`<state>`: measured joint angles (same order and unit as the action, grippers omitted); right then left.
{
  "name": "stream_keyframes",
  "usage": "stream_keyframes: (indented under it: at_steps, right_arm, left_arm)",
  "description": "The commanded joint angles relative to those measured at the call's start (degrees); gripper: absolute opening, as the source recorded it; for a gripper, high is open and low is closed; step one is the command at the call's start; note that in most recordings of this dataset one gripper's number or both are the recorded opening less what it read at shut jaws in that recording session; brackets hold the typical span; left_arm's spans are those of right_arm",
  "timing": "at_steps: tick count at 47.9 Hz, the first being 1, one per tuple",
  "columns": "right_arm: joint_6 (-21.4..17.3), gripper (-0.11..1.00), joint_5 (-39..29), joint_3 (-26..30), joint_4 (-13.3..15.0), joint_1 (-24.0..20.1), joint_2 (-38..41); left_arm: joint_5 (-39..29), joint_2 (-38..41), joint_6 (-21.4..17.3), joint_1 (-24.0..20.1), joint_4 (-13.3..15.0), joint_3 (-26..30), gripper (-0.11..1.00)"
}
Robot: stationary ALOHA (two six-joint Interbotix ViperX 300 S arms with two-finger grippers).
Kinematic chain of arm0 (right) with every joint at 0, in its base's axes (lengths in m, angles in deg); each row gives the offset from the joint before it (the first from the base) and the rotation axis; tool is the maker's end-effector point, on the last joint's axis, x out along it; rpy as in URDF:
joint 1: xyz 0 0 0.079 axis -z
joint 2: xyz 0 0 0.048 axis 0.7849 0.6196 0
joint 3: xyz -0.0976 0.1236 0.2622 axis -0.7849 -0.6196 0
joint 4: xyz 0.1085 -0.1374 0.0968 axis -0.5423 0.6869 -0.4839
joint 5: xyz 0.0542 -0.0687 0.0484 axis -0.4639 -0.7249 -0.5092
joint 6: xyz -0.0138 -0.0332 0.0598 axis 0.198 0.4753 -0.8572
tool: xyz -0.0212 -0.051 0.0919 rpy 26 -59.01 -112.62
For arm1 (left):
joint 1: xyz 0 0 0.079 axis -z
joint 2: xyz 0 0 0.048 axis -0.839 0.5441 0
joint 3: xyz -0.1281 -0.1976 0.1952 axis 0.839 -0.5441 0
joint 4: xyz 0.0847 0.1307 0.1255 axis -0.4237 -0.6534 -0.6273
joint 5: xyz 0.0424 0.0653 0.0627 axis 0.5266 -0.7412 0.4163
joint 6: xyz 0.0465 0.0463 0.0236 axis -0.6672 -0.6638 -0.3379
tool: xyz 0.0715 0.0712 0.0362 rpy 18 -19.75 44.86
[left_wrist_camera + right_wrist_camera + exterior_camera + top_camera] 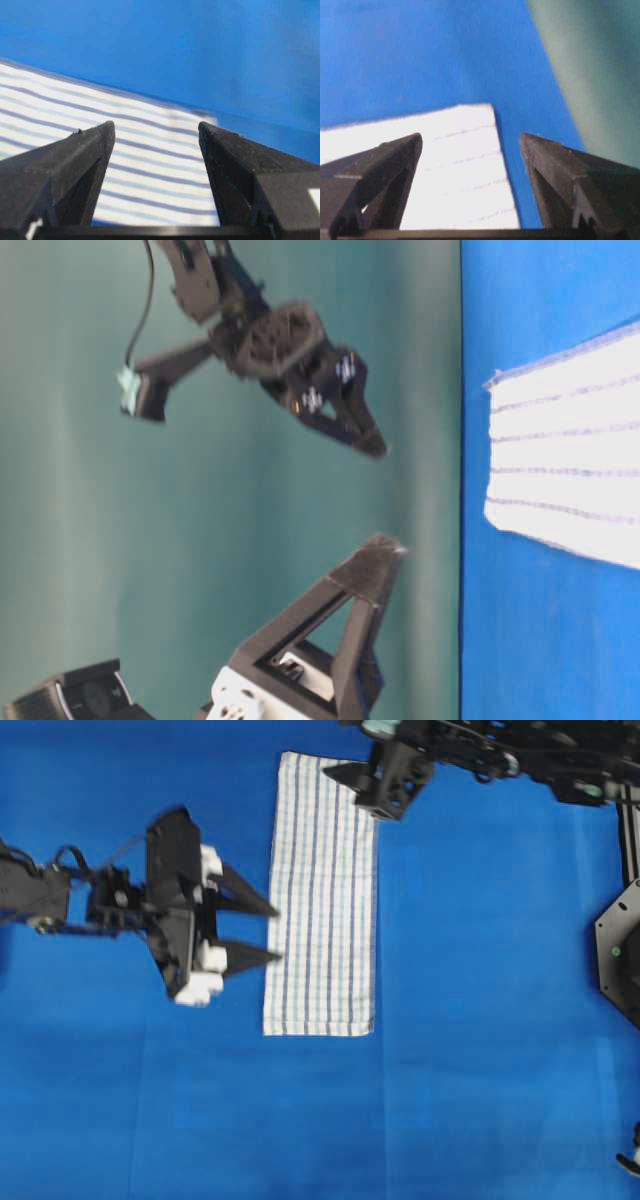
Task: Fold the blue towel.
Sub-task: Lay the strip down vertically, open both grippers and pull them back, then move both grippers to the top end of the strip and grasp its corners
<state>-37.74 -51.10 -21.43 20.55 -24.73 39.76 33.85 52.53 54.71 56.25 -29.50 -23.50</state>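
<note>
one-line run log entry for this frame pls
blue towel: folded to narrow strip, flat on table cover | left gripper: open, at towel's left edge | right gripper: open, over far right corner

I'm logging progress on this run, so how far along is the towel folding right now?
Done: the blue towel lies flat on the table covering as a narrow strip, which suggests at least one fold is already in. In hand: nothing. The left gripper is open beside its long edge, the right gripper open above its far corner, neither holding cloth. Left: probably a fold across its length.
</note>
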Motion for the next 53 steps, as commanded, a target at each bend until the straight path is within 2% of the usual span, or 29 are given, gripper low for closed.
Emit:
stream_keyframes:
  at_steps: [1,12,19,29,35,53]
  right_arm:
    - [-0.18,0.85,0.79,-2.29,-0.26,-0.18,-4.31]
    - [-0.18,0.85,1.85,-10.81,-2.37,-1.67,-11.16]
    - [-0.26,0.85,1.93,-15.64,-3.96,-3.52,-15.82]
    - [-0.26,0.85,1.58,-21.09,-6.15,-7.21,-22.50]
    - [-0.26,0.85,1.58,-23.03,-7.47,-7.65,-24.52]
    - [0.00,0.85,3.87,-21.71,-7.56,-6.86,-21.27]
  left_arm:
    - [0.18,-1.85,-2.64,-3.34,-0.09,-0.09,0.61]
    - [0.18,-2.02,-10.11,-9.32,-0.09,-0.18,0.61]
    - [0.18,-2.11,-12.83,-11.78,-0.09,-0.53,0.61]
    - [0.18,-2.99,-13.27,-12.83,-0.09,-1.85,0.61]
    - [0.18,-3.43,-13.18,-12.92,-0.09,-2.90,0.61]
    - [0.62,-2.55,-13.36,-13.71,-0.09,-1.93,0.61]
